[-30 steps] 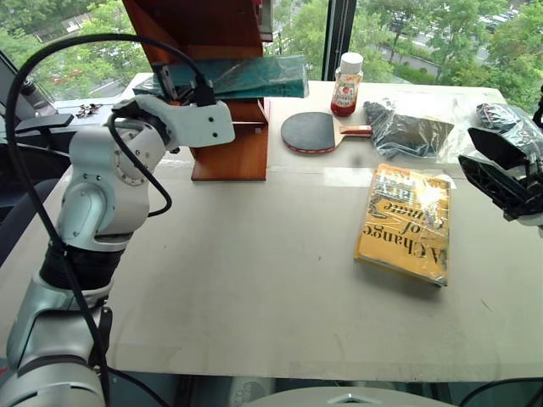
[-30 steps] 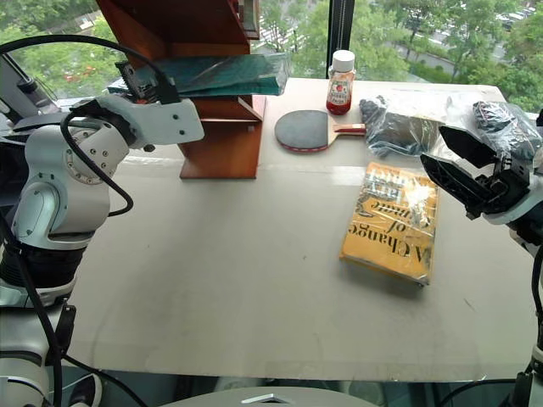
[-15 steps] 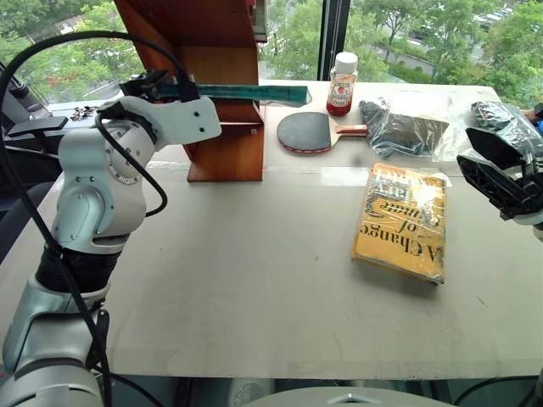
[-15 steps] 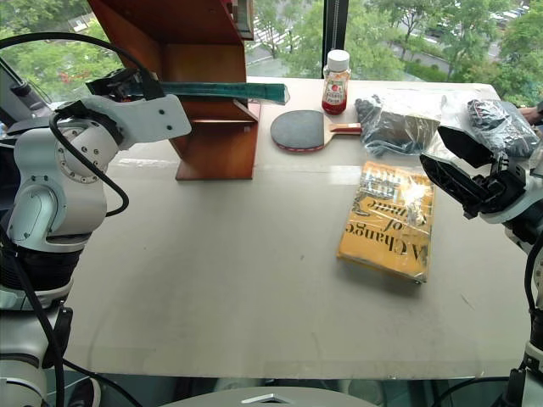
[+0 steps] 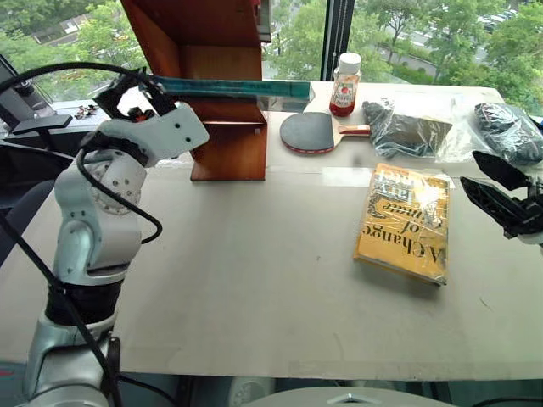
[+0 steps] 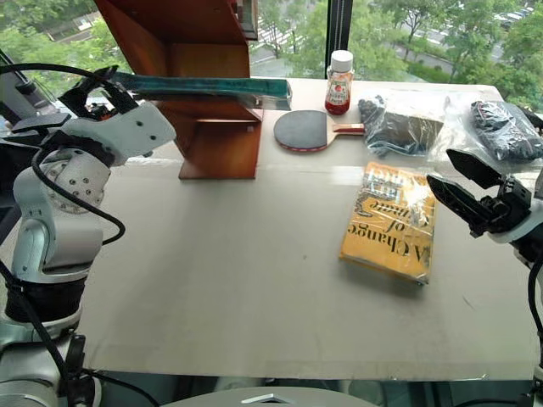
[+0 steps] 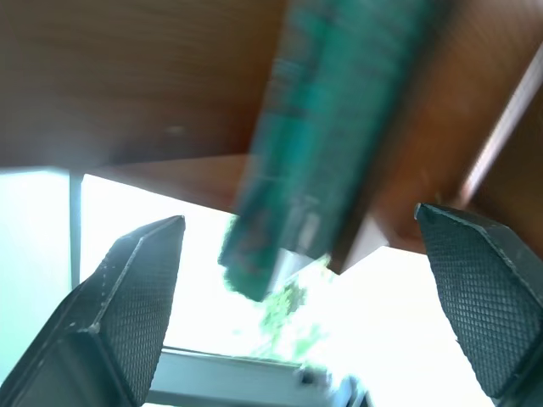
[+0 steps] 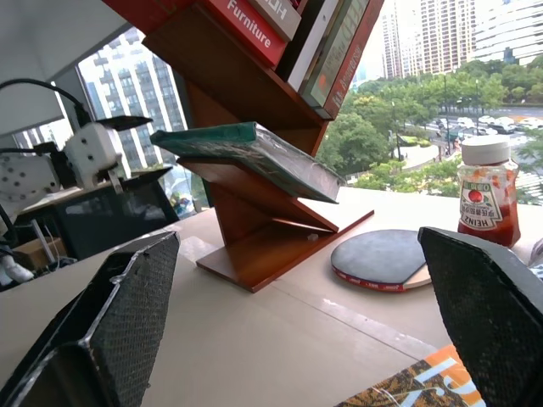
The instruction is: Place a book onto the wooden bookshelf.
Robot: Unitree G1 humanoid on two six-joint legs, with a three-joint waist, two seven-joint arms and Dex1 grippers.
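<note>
A teal book (image 6: pixel 204 86) lies flat on a low board of the wooden bookshelf (image 6: pixel 199 64), sticking out past both sides. The left claw (image 6: pixel 95 80) sits just at the book's left end, fingers spread apart, gripping nothing. The right claw (image 6: pixel 462 182) hovers over the desk (image 6: pixel 237 280), fingers apart and empty, beside a yellow book (image 6: pixel 389 222).

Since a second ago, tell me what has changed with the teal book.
The left end effector let go of the book: shut on its end before, its fingers now stand open around it. The book, tilted then, now lies flat on the bookshelf board, jutting out both sides. The yellow book and paddle stayed put.
</note>
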